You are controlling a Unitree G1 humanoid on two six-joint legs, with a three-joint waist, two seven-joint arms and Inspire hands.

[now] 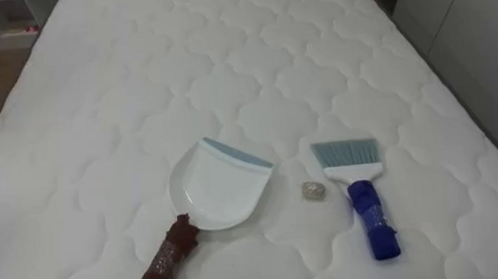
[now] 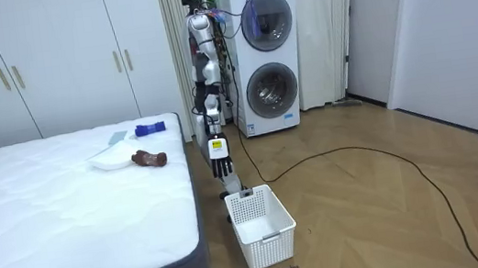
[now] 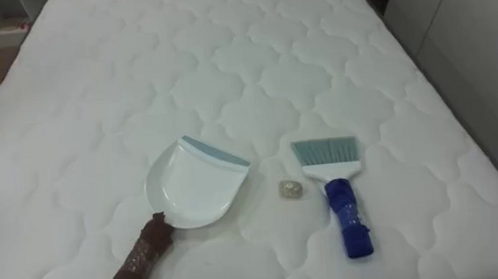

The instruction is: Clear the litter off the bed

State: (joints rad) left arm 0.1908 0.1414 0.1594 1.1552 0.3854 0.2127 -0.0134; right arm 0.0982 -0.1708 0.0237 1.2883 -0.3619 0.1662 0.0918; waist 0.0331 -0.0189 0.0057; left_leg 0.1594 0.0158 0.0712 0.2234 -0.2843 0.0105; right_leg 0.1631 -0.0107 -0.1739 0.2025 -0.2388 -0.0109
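Three things lie close together on the bed (image 1: 225, 53): a white dustpan (image 1: 220, 187) with a brown handle, a blue brush (image 1: 363, 197), and a small crumpled scrap (image 1: 313, 190) between them, touching neither. You look to be at the very start, since both tools lie untouched and the scrap is not yet swept. In the room view the robot stands upright at the bed's edge. Its left hand (image 2: 217, 158) hangs at its side, fingers straight and empty; the right hand's state you cannot tell. A white basket (image 2: 262, 226) sits on the floor beside it. Next, take the brush handle with the right hand and the dustpan handle with the left, then sweep the scrap toward the pan's lip.
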